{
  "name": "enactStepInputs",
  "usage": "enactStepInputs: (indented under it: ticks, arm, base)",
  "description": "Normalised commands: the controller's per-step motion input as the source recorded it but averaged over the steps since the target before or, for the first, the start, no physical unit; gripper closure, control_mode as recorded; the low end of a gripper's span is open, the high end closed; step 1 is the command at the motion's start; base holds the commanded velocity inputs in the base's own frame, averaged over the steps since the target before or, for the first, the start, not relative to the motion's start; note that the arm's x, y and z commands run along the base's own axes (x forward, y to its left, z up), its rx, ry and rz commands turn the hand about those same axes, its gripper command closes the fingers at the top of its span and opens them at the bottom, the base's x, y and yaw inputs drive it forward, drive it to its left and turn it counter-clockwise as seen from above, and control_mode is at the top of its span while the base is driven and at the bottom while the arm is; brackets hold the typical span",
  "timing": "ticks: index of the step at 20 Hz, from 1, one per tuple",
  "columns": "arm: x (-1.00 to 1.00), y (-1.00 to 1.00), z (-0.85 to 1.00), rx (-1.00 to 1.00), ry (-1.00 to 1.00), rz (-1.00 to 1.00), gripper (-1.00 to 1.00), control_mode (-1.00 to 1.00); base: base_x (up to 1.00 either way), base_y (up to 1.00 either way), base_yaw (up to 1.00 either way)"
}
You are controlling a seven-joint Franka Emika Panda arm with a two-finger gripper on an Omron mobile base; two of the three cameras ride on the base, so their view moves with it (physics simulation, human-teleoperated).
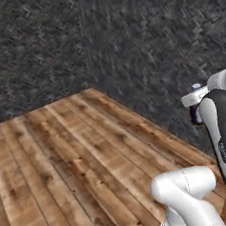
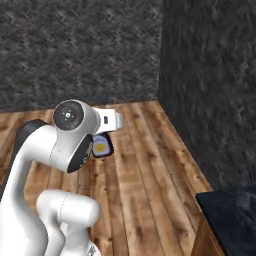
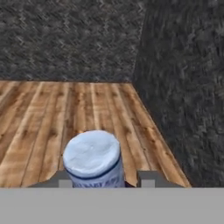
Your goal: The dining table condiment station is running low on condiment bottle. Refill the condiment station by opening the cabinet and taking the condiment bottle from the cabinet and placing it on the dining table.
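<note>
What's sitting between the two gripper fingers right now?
The condiment bottle: in the hand view its pale blue-white cap and labelled body sit squarely between the gripper fingers, held above the wooden floor.

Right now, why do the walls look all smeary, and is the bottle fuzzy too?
Left and right base views: the dark wall shows a streaky, smeared texture. Hand view: the condiment bottle between the fingers looks soft-edged, its label unreadable. No glare anywhere; lighting is flat.

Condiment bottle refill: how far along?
Done: the condiment bottle is out of the cabinet, clamped in the gripper. In hand: carrying it over the wooden floor by the dark wall. Left: setting it on the dining table, whose corner shows lower right in the right base view.
</note>
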Motion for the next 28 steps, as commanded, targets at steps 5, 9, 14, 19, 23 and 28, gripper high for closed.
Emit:
enactStepInputs:
  ticks: [5,9,14,19,23,28]
  arm:
    - [0.0,0.0,0.0,0.0,0.0,0.0,1.0,1.0]
    - [0.0,0.0,0.0,0.0,0.0,0.0,1.0,1.0]
    - [0.0,0.0,0.0,0.0,0.0,0.0,1.0,1.0]
    - [0.0,0.0,0.0,0.0,0.0,0.0,1.0,1.0]
    - [0.0,0.0,0.0,0.0,0.0,0.0,1.0,1.0]
    - [0.0,0.0,0.0,0.0,0.0,0.0,1.0,1.0]
  base:
    - [1.0,0.22,0.45]
    - [0.98,0.03,0.65]
    - [0.98,0.0,0.66]
    - [1.0,0.0,0.63]
    - [1.0,0.0,0.58]
    - [1.0,0.0,0.56]
